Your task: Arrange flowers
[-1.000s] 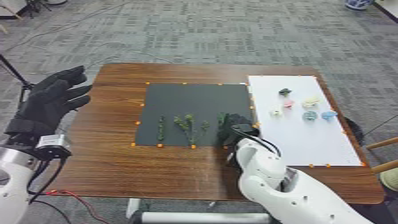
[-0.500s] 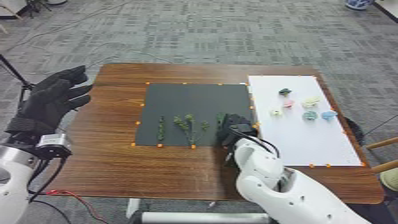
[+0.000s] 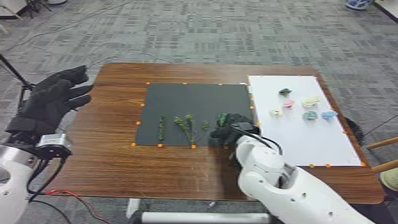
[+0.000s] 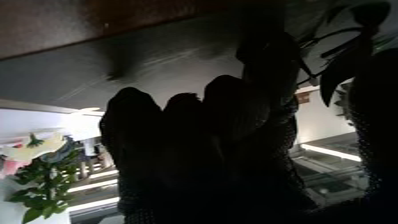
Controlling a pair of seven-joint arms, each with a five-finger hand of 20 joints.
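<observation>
Working beside the greenery: right hand (image 3: 233, 131) at the mat's near right corner

The right hand lies low over the near right corner of the dark mat (image 3: 195, 100), with a leafy sprig (image 3: 222, 119) just beside it on the far side. Leaves also show close to that hand in the right wrist view. Whether it is released, clenched or grasping the sprig, I cannot tell.

The left hand (image 3: 55, 97) is released, its fingers loosely extended, at the left edge of the counter (image 3: 160, 175) and well apart from the mat.

Toward the near side of the mat, a thin stem (image 3: 161, 130) lies on the left. Between it and the leafy sprig is a branching stem (image 3: 187, 129), with a small tuft (image 3: 205, 125) just to its right.

The white board (image 3: 311, 145) on the right carries the blooms on its far half. A dark green piece (image 3: 284, 92) is farthest, with a pink bloom (image 3: 288, 104) near it and a cream bloom (image 3: 310, 102) to the right. Nearer are a pale bloom (image 3: 276, 113) on the left, a blue-green bloom (image 3: 310, 115) and, rightmost, a blue bloom (image 3: 329, 115).
</observation>
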